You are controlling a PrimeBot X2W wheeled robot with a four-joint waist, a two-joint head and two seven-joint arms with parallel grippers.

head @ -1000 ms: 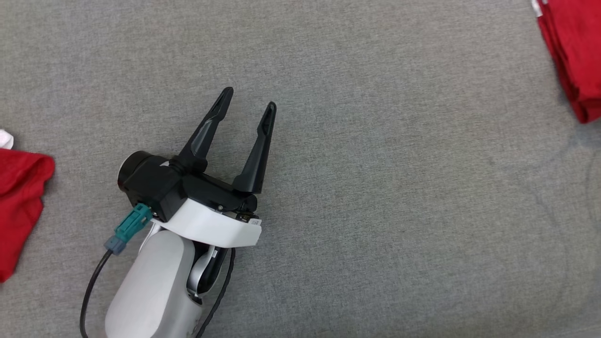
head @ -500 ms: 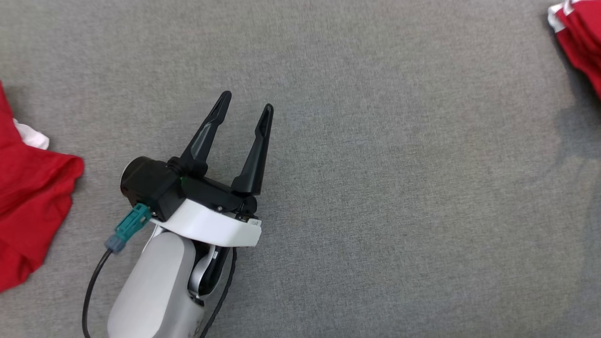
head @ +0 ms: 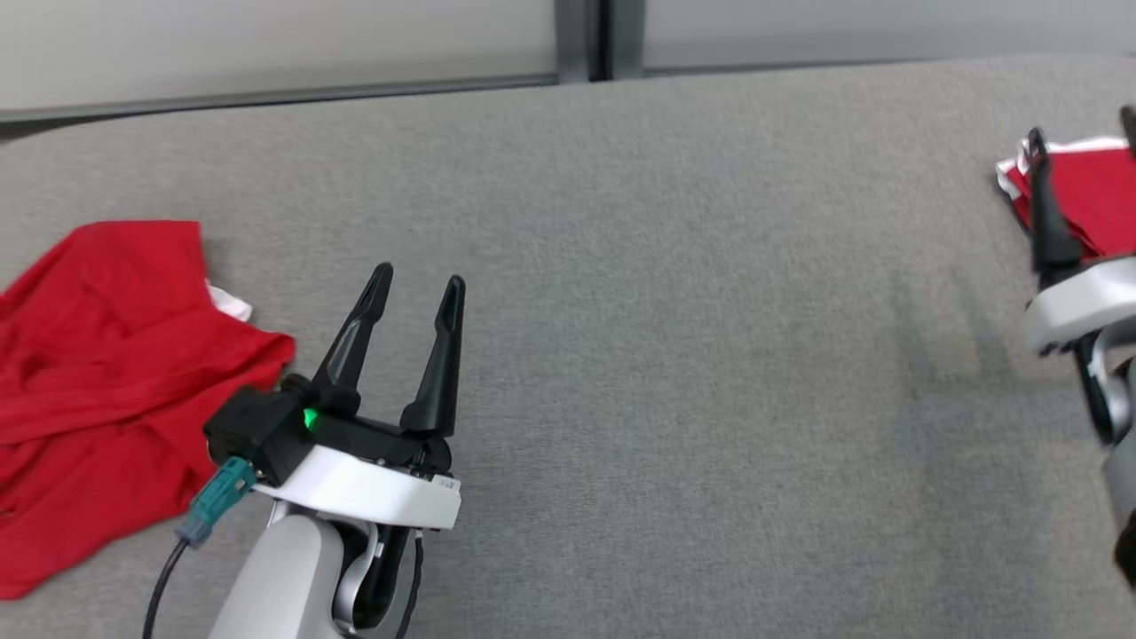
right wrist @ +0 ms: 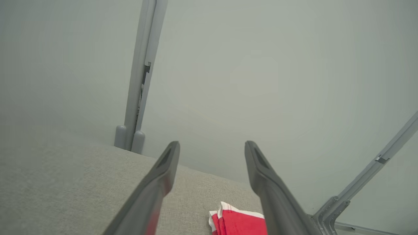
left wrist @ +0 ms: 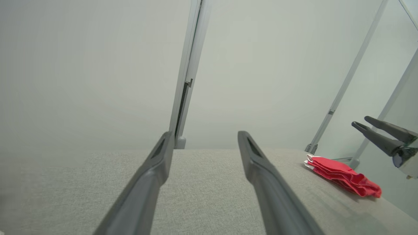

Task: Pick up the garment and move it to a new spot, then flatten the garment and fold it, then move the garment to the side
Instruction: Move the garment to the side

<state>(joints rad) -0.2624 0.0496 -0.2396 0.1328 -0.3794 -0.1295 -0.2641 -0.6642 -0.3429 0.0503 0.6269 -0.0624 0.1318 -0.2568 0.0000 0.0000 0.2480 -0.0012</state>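
Fingers (head: 355, 337) of left gripper (head: 419, 275): spread, empty, over grey woven fabric surface (head: 674, 311).

Head view: crumpled red soft-cloth garment (head: 98, 355) at left, just beside left gripper's base. Folded red white-trimmed garment (head: 1096, 191) at far right; right gripper (head: 1083, 124) over it, spread, gripping nothing. Both judged light, limp, non-slip, not fragile; pinch crumpled one at hem or collar edge.

Left wrist view: folded garment (left wrist: 343, 176) near surface's corner, right gripper (left wrist: 361, 121) above, apart.

Right wrist view: own fingers parted, folded garment (right wrist: 240, 222) below tips.

Room: pale wall panels (head: 266, 44), grey post (head: 581, 35).
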